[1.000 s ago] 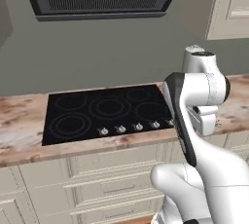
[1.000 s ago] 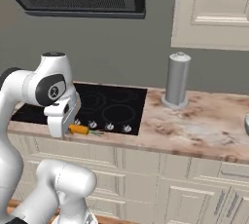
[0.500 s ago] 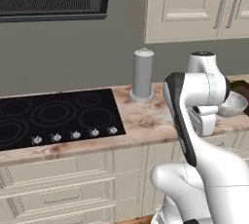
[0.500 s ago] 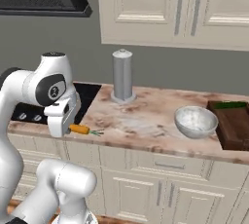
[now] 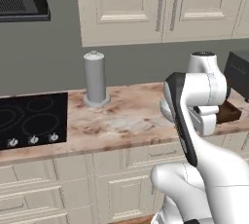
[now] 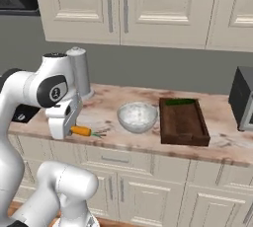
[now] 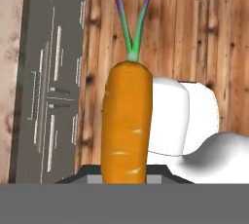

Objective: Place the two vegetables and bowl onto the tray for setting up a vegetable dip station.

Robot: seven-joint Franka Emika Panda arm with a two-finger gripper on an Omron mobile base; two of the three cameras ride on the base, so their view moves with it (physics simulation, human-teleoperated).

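My gripper [image 6: 69, 130] is shut on the small orange carrot [image 6: 81, 132], which sticks out sideways from the hand just in front of the counter's front edge. In the hand view the carrot [image 7: 125, 125] runs up from between the jaws, green stalks at its far end, with wooden floor below it. The mottled whitish bowl [image 6: 137, 116] stands on the counter to the right of the hand. Right of the bowl lies the dark brown tray [image 6: 181, 125], with the slim dark-green vegetable [image 6: 180, 102] at its far end. A corner of the tray [image 5: 228, 113] shows past the arm.
A tall grey canister [image 5: 95, 78] stands at the back of the counter, near the black cooktop [image 5: 29, 118] on the left. A dark appliance [image 6: 242, 97] sits right of the tray. Cabinets hang above and drawers run below the counter.
The base has driven to the right along the counter, so the whole scene has shifted left: cooktop slid away, bowl and tray came into view. The carrot stays held in the gripper.
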